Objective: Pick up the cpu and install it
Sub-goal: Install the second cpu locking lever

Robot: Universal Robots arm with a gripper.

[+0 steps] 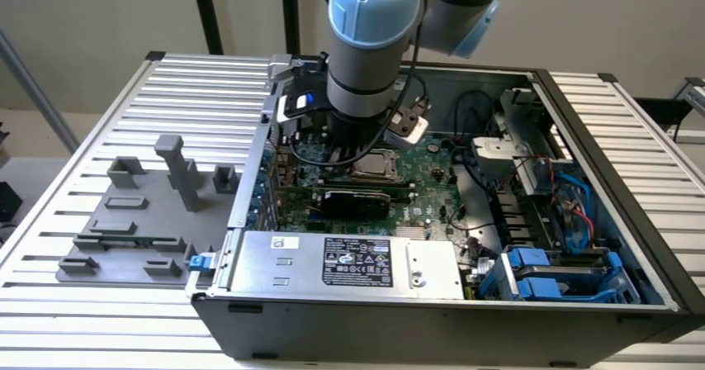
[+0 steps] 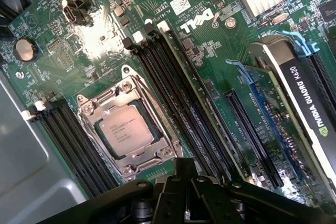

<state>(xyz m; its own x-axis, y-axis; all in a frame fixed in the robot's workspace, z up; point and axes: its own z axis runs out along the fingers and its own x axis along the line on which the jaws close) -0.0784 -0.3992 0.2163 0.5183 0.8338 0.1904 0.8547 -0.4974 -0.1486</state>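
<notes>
My gripper (image 2: 181, 192) hangs over the motherboard (image 2: 220, 66) inside the computer case (image 1: 617, 246); it is closed and empty. The cpu (image 2: 126, 129) lies flat in its socket (image 2: 128, 124) under the metal frame. I judge it light, stiff and fragile underneath, best taken by opposite edges.
</notes>
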